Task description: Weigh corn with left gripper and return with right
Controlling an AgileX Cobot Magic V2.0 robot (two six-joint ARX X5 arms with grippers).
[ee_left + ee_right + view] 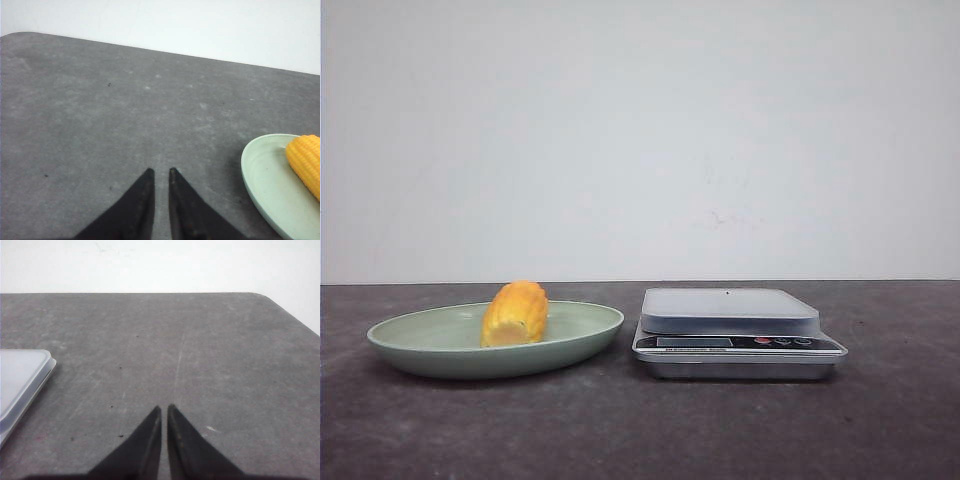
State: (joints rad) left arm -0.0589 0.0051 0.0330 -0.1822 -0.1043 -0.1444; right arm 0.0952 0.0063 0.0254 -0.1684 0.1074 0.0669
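Black left claw (160, 172) and right claw (164, 408) nearly closed, holding nothing.

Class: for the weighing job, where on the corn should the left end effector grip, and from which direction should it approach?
Grip the corn across its middle, coming down from above. It lies on its side in the green plate, whose raised rim blocks a low sideways approach, and its rounded ends would likely slip.

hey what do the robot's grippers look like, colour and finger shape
Only the fingers show, in the wrist views. The left gripper has two matte black fingers that taper to sharp points, like narrow wedges. The right gripper looks the same: black, pointed fingers, faintly speckled. No cables, markings or arm links show, and the front view shows neither arm.
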